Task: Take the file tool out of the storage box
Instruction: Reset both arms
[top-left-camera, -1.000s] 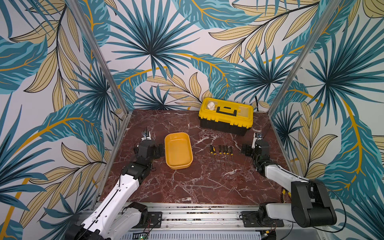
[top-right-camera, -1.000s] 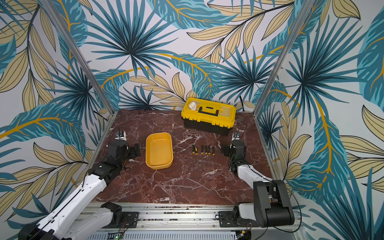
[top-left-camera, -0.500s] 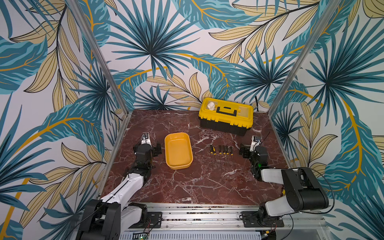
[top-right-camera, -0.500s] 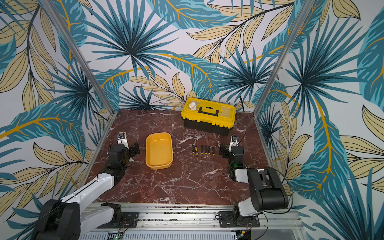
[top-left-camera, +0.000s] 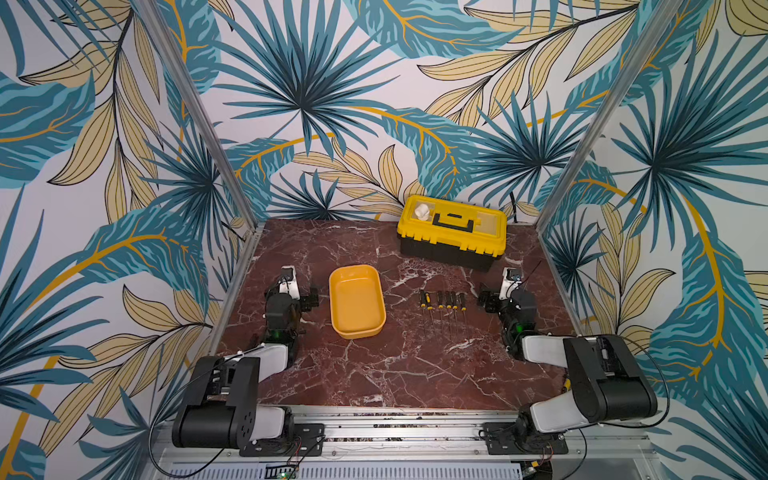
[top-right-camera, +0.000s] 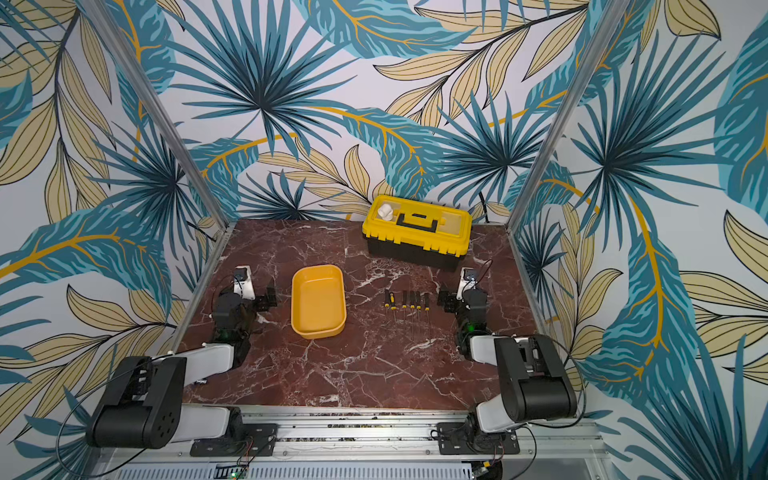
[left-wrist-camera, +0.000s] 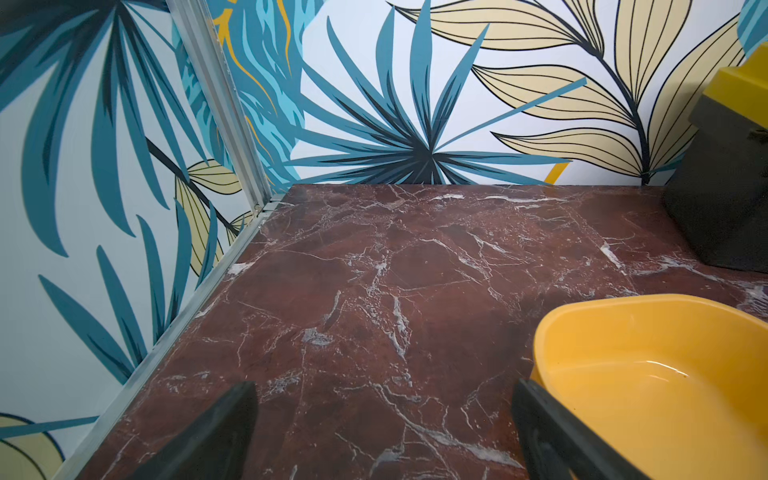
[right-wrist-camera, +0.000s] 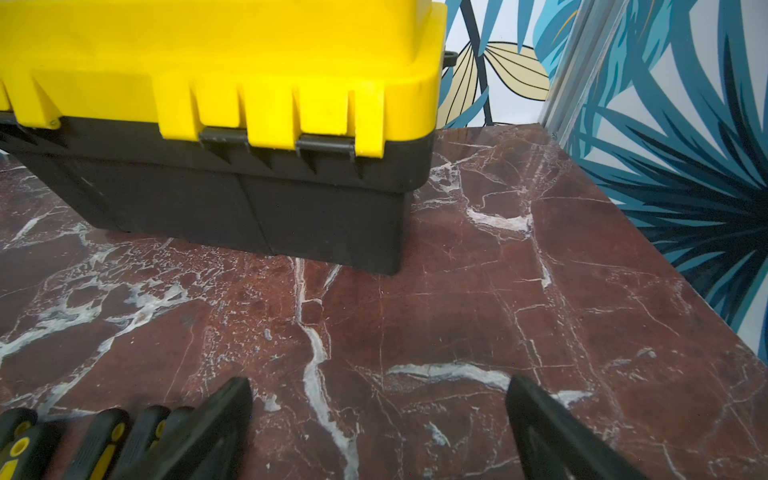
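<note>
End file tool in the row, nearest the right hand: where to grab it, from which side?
That file tool lies flat, handle toward the toolbox, a neighbour close on one side only. Grip the thick black-and-yellow handle, not the thin shaft, probably from above with the open right hand, one finger on the free outer side.

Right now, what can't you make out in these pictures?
- Toolbox contents: both top views, shut lid hides them.
- Tools in the row: too small in both top views to tell which is a file; right wrist view shows only handle ends, cut by the edge and partly behind the right claw.
- White item on the toolbox lid: too small to name.
- Storage box: left wrist view's edge cuts it off.
</note>
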